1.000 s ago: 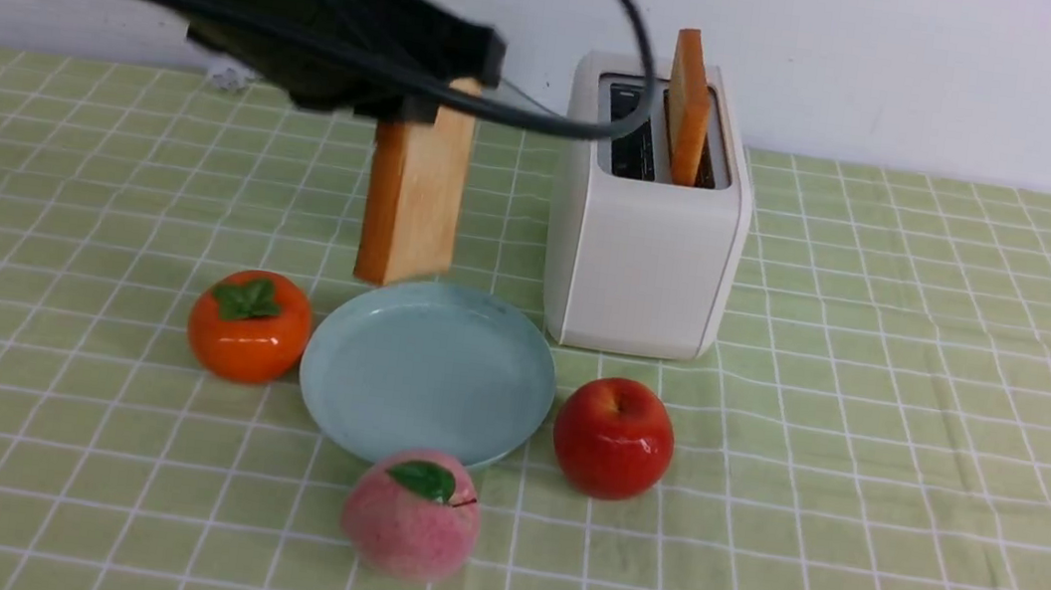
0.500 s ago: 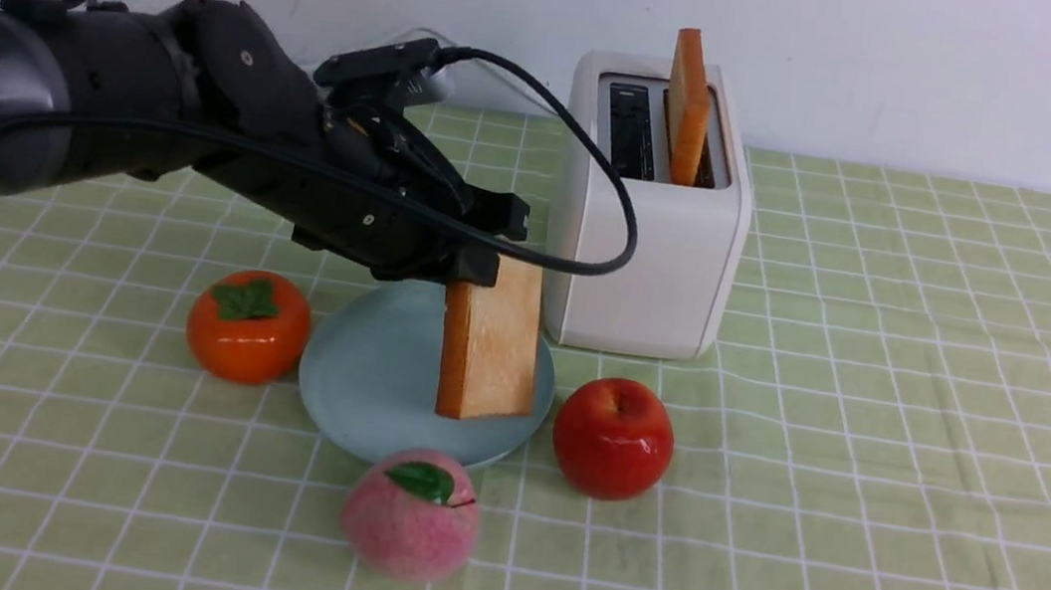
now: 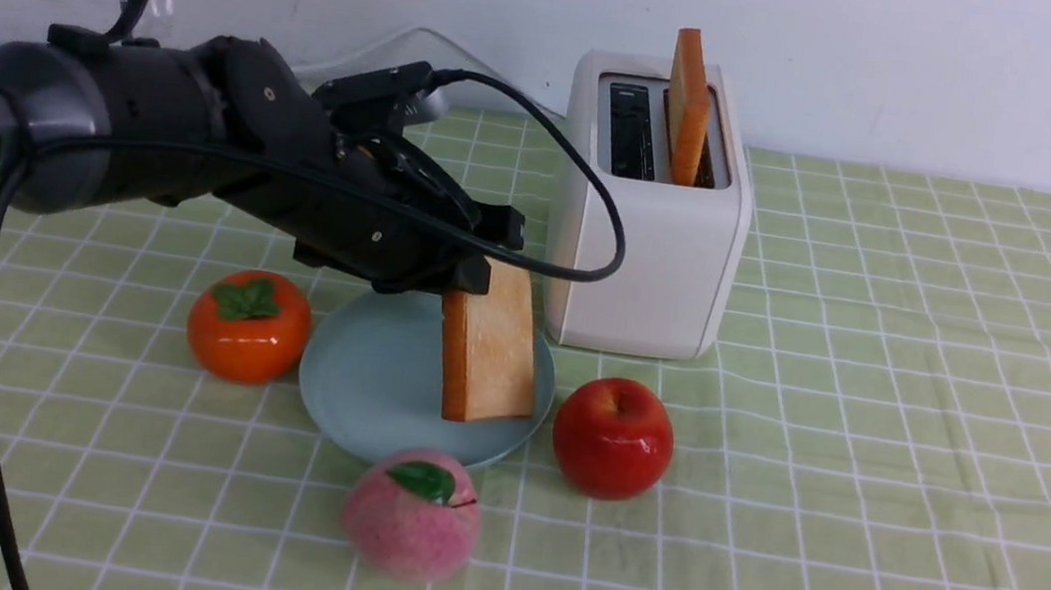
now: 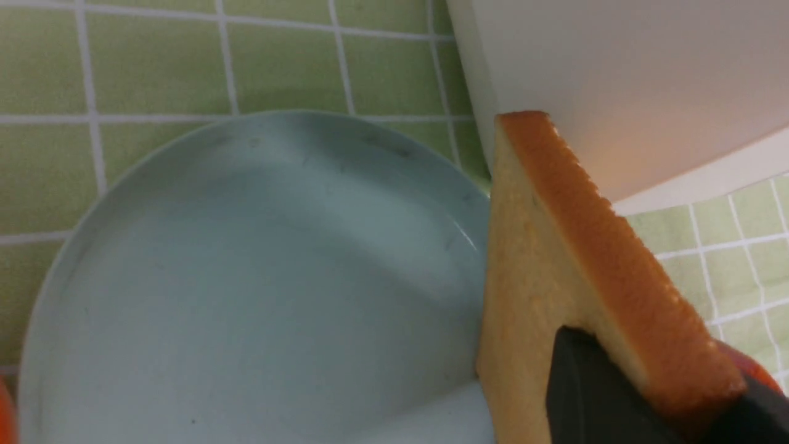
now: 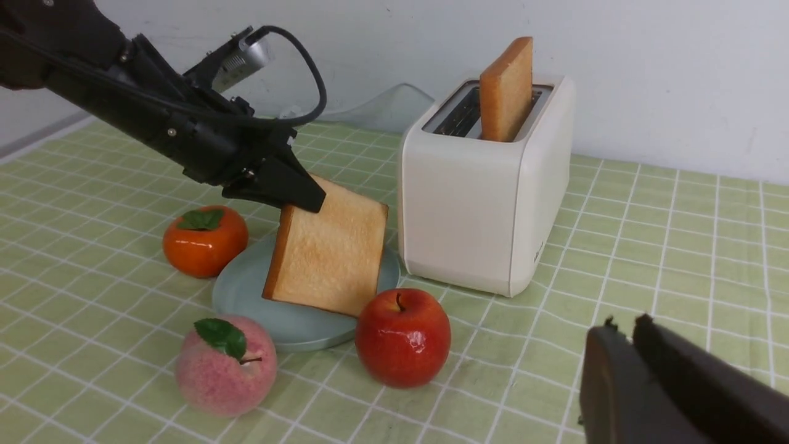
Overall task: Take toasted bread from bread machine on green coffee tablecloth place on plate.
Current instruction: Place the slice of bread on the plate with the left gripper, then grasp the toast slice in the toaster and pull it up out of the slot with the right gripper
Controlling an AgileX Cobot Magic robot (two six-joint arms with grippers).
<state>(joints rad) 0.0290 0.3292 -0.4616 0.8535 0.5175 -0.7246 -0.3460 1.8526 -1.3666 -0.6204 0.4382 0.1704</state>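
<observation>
My left gripper (image 3: 479, 264) is shut on one slice of toasted bread (image 3: 489, 351) by its top edge. The slice hangs on edge over the right part of the pale blue plate (image 3: 375, 377), its lower corner at or just above the plate. The left wrist view shows the slice (image 4: 555, 246) beside the plate (image 4: 246, 277). The second slice (image 3: 687, 104) stands in the right slot of the white bread machine (image 3: 641, 249) on the green coffee tablecloth (image 3: 870, 428). My right gripper (image 5: 622, 327) is shut and empty, high over the cloth to the right.
An orange persimmon (image 3: 248, 325) sits left of the plate, a red apple (image 3: 613, 436) right of it, a pink peach (image 3: 411, 514) in front. The toaster stands close behind the held slice. The left arm's cable (image 3: 582, 242) loops beside the toaster.
My left gripper carried the slice down and to the right, from high behind the plate to over the plate's right part. In the last half second it moved a little.
</observation>
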